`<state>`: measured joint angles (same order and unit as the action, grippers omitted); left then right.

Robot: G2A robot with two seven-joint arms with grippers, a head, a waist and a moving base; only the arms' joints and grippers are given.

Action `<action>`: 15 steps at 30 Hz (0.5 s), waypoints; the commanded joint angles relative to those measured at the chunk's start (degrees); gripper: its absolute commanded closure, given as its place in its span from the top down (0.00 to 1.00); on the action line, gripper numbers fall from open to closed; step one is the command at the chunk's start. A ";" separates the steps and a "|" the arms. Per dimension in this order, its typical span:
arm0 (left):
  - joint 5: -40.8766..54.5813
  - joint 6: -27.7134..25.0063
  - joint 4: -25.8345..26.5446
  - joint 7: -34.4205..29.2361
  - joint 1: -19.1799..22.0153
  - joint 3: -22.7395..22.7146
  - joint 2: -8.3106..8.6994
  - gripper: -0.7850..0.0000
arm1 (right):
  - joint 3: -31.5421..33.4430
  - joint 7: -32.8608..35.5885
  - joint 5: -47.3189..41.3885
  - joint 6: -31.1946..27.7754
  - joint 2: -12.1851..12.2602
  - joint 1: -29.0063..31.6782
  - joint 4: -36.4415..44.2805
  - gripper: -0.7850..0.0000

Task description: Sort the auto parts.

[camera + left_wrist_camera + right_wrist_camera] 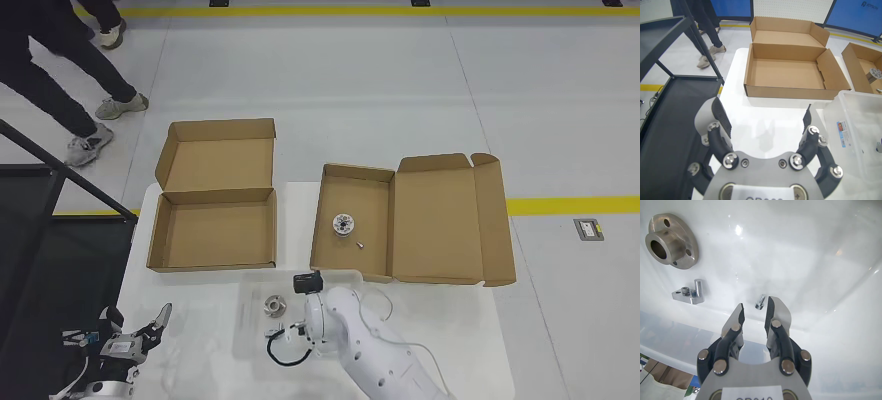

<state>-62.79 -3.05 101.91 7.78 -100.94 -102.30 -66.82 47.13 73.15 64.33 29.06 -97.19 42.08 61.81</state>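
Auto parts [272, 303] mostly await you: flange [671, 240], bracket [689, 292] and bolt [759, 303] lie in the bin [791, 256]. The right box [345, 195] holds two, the left box [213, 232] none. Left gripper [762, 106] and right gripper [756, 301] gape, the latter near the bolt.

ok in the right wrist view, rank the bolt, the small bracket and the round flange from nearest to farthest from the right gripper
1. bolt: just ahead of the open right gripper, close by one fingertip.
2. small bracket: off to one side, farther out.
3. round flange: beyond the bracket, farthest.
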 commanded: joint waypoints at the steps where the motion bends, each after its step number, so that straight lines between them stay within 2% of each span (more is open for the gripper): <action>1: 0.00 0.00 0.00 0.00 0.00 0.00 0.00 1.00 | -0.04 -0.25 -0.22 -0.30 -0.16 -0.18 -0.53 0.36; 8: 0.00 0.00 0.00 0.00 0.00 0.00 0.00 1.00 | -0.54 -0.32 0.48 0.49 -0.66 -0.51 -1.46 0.31; 11: 0.00 0.00 0.00 0.00 0.00 0.00 0.00 1.00 | -0.42 -0.55 0.48 0.28 -0.81 -0.63 -2.05 0.16; 13: 0.00 0.00 0.00 0.00 0.00 0.00 0.00 1.00 | -0.32 -0.70 0.56 0.21 -0.87 -0.64 -2.31 0.01; 15: 0.00 0.00 0.00 0.00 0.00 0.00 0.00 1.00 | -0.18 -0.88 0.63 -0.14 -0.90 -0.56 -2.10 0.00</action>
<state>-62.79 -3.05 101.91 7.78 -100.94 -102.30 -66.82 46.88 72.40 64.94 29.16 -98.08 41.44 59.51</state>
